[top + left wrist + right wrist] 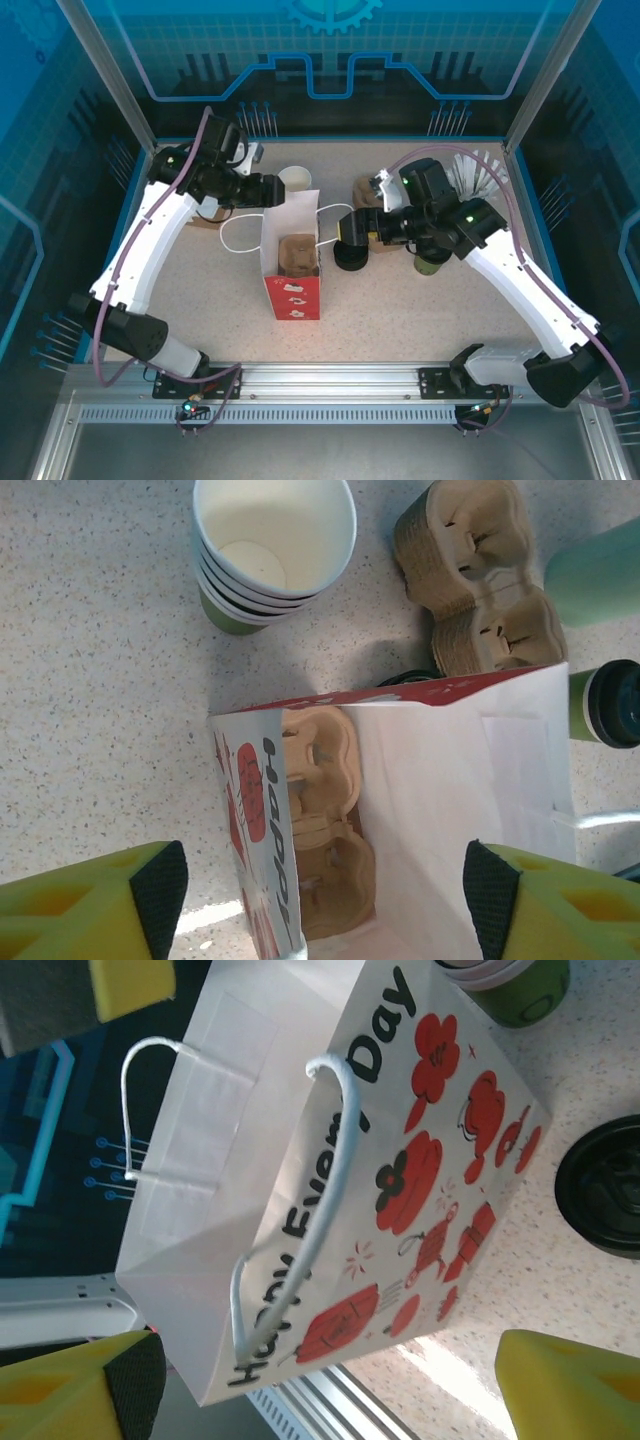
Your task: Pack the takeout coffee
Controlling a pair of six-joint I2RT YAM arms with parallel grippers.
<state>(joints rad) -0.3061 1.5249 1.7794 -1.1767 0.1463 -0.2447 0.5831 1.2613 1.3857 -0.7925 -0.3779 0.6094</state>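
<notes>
Both claws are spread and empty. From above, the takeout coffee [350, 257] stands upright just right of the right gripper's fingers, away from the gift bag [293, 295]. For the left gripper [325, 900] it lies off sideways, past the bag wall. At the right wrist only a loose black lid shows, yet that arm seems the nearer.

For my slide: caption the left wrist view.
Open left gripper over the gift bag, a pulp carrier inside; stacked cups beyond.
</notes>
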